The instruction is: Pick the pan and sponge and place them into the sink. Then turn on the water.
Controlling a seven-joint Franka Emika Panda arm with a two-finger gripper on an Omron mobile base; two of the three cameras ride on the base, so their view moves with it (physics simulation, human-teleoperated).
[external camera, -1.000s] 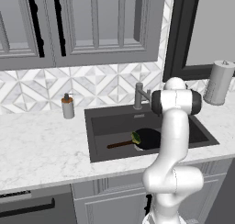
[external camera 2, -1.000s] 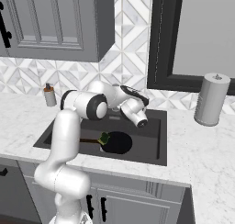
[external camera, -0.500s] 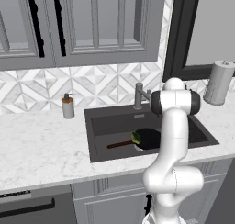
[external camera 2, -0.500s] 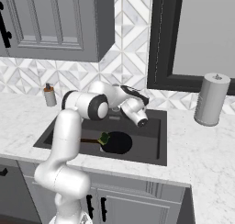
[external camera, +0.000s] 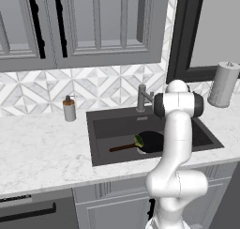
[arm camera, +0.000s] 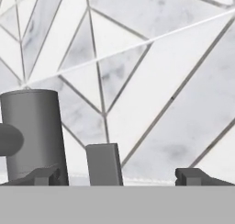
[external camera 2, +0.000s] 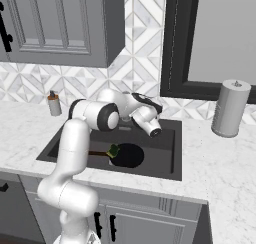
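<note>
The black pan (external camera: 151, 141) lies in the dark-grey sink (external camera: 112, 128), its brown handle (external camera: 123, 148) pointing left. On the pan's left rim rests the yellow-green sponge (external camera: 138, 140). From the right base view the pan (external camera 2: 129, 155) and sponge (external camera 2: 113, 151) sit low in the sink (external camera 2: 165, 149), with my hand (external camera 2: 145, 119) raised over the basin's back rim. In the hand view my gripper (arm camera: 119, 176) is open, fingertips wide apart, facing the tiled wall. The grey faucet (arm camera: 32, 131) column stands just left, and a small grey upright piece (arm camera: 103, 164) sits between the tips. No blue stream falls from the faucet (external camera: 142, 97).
A soap bottle (external camera: 69, 109) stands on the marble counter left of the sink. A grey paper towel roll (external camera 2: 229, 108) stands at the right by the dark window frame. Grey wall cabinets hang above the counter.
</note>
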